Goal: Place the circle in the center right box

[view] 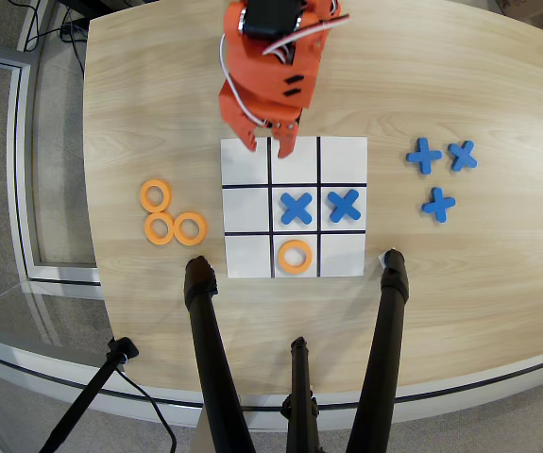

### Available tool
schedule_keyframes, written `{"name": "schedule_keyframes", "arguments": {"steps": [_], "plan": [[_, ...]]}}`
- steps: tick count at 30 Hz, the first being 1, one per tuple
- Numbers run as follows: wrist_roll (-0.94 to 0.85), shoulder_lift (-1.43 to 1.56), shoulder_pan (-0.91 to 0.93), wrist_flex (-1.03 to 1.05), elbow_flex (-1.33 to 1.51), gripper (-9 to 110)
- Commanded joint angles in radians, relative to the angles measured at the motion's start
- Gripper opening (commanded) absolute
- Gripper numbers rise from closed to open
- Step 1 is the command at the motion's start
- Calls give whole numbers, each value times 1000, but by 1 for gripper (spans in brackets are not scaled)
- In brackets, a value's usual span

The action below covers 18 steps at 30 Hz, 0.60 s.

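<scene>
Overhead view, from the near table edge outward. Nearest, three black tripod legs (212, 368) are seen rising across the lower frame.

Beyond them the white grid sheet (347, 264) is laid flat on the wooden table (479, 283). In its near row, middle cell, one orange ring (295, 256) is already set down. In the middle row, blue crosses are seen in the centre cell (296, 208) and in the cell to the right of it (344, 205); the left-hand end cell (246, 209) of that row is bare.

To the left of the sheet, three spare orange rings (169, 216) are grouped, touching or nearly so. To the right, three spare blue crosses (440, 173) are scattered.

Farthest, the orange gripper (269, 143) is held over the sheet's far edge, fingers parted, nothing between them.

Judgement: no ring is picked up yet; grasp, carry and placement all remain, and six cells are free.
</scene>
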Motion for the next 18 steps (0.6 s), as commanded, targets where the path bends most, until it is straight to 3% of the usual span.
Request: {"name": "schedule_keyframes", "arguments": {"steps": [1,18], "plan": [[20,-147,23,-32,-161,13],[49,-787,144,-92,-742,13]]}}
